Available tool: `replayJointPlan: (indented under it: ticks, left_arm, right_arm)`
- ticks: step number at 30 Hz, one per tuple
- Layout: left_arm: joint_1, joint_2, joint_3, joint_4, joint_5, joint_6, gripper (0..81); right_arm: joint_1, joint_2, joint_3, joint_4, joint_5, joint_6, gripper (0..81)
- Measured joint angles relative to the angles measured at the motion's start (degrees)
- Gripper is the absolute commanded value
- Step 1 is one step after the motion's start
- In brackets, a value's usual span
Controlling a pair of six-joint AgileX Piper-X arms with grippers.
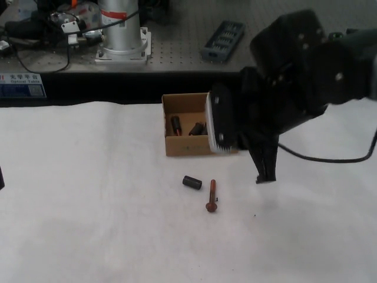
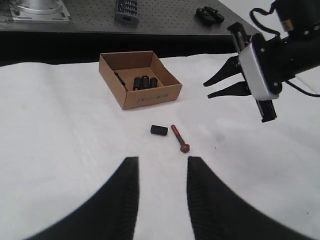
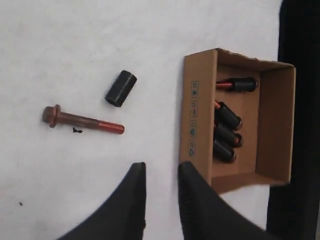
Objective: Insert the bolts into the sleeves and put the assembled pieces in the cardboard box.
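Note:
A black sleeve and a red bolt lie loose and slightly apart on the white cloth, just in front of the cardboard box. Several assembled pieces lie inside the box. My right gripper hangs open and empty above the cloth, beside the box and near the bolt. My left gripper is open and empty, well short of the sleeve and bolt.
Behind the cloth runs a dark perforated bench with a metal post base, a blue-grey rack and cables. The right arm's black cable trails over the cloth on the right. Open cloth stretches left and front.

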Motion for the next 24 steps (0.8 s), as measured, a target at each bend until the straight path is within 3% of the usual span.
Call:
replayJointPlan:
  ticks: [7, 12, 24]
  left_arm:
    - [0.0, 0.0, 0.0, 0.0, 0.0, 8.01, 24.3]
    - [0.0, 0.0, 0.0, 0.0, -4.21, 14.56, 24.3]
    - [0.0, 0.0, 0.0, 0.0, -7.14, 16.9, 24.3]
  right_arm:
    - [-0.2, 2.12, 0.32, -1.95, -3.58, -12.76, 18.4]
    - [-0.17, 3.91, 0.34, -3.27, -9.54, -22.88, 18.4]
    - [-0.17, 9.7, 0.34, -6.21, -9.98, -30.29, 23.2]
